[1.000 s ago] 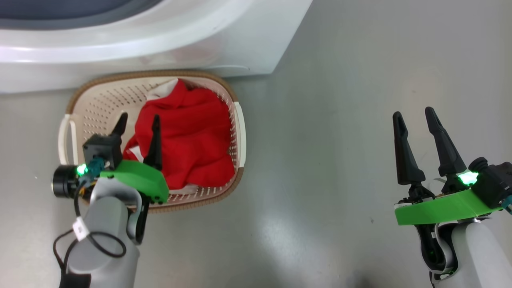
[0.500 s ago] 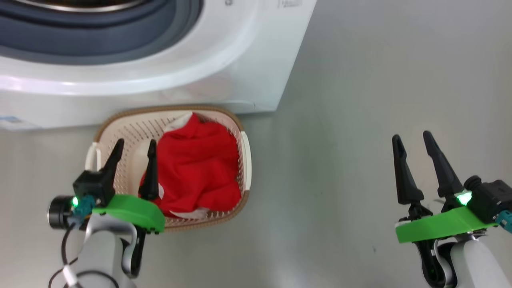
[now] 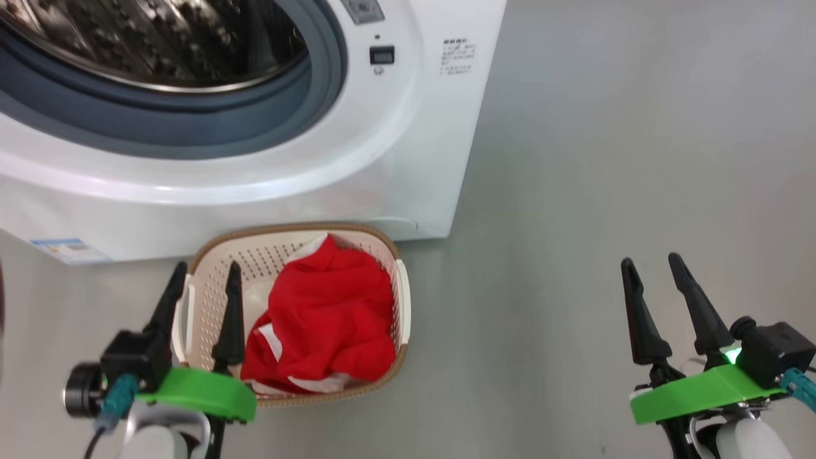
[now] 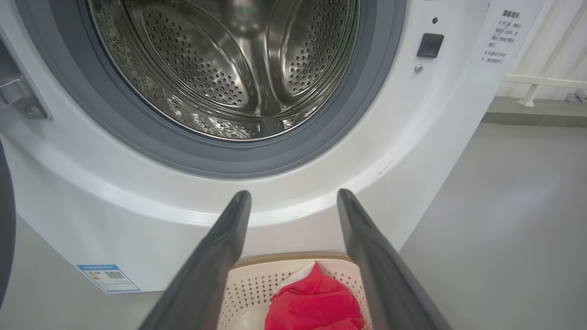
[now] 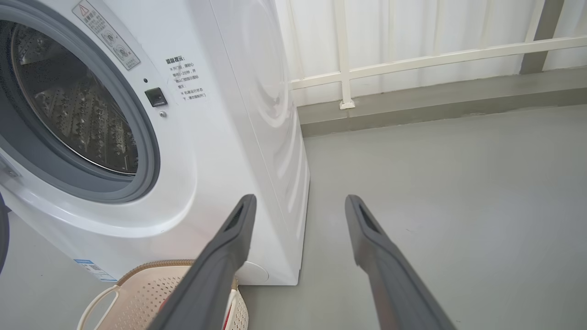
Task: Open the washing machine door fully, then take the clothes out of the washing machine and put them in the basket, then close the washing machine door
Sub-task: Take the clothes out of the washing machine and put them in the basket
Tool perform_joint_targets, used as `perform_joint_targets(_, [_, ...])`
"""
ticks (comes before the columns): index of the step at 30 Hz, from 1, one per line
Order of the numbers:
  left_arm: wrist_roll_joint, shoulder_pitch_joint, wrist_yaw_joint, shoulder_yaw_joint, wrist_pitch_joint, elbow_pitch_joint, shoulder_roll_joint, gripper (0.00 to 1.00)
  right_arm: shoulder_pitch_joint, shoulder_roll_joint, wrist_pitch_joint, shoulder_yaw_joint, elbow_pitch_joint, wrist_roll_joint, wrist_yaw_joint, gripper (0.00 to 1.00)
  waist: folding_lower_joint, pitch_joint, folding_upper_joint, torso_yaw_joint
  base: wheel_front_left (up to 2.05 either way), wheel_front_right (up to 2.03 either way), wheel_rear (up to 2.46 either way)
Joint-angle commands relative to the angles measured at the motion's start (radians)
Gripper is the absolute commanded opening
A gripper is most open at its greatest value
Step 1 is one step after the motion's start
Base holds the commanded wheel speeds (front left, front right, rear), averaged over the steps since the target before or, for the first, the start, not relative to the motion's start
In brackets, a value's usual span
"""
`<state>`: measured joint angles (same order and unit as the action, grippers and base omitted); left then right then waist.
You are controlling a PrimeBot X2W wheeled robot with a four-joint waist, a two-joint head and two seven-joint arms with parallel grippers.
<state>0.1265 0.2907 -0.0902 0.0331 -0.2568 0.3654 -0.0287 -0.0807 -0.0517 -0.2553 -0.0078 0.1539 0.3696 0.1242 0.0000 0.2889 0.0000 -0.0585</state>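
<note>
Edges of every view cut the washing machine (image 3: 395, 159) short: its top and left side fall out of frame. Its glossy white front curves around an open mouth, where a grey rubber gasket (image 4: 367, 105) rings the perforated steel drum (image 4: 229, 68). At the left edge of the left wrist view, a dark curved sliver (image 4: 4, 238) is too cropped to name.

The smooth grey floor (image 3: 574, 191) carries a dull sheen. On it, just in front of the machine's base, stands the basket (image 3: 274, 258), rounded-rectangular, of cream perforated plastic with a brown woven-look rim. Its near-left corner is hidden behind the left arm.

The clothes (image 3: 325, 319) lie inside it toward the right, soft, crumpled and bright red with white parts at the edges. They cover much of the bottom, and how many garments there are I cannot tell.

The left gripper (image 3: 207, 268) hovers over the basket's left side, its long dark tapered fingers spread wide and holding nothing. The right gripper (image 3: 650, 260) hangs well apart over bare floor, equally spread and empty.

Low on the washer's front sits a small blue label sticker (image 3: 60, 248), its print unreadable.
</note>
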Motion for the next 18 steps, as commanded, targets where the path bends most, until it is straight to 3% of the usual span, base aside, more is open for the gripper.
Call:
perform_joint_targets(1, [0.005,-0.023,-0.006,0.030,-0.005,-0.035,-0.022,1.00,0.012,-0.008,-0.006,0.025,-0.019,-0.007,0.007,1.00,0.0000,-0.040,0.0000,0.003,0.00,0.00,0.00])
perform_joint_targets(18, [-0.003,-0.257,0.016,0.032,-0.005,-0.182,-0.022,1.00,0.140,-0.020,-0.006,0.009,-0.014,-0.006,0.007,1.00,0.0000,-0.176,0.0000,0.010,0.00,0.00,0.00])
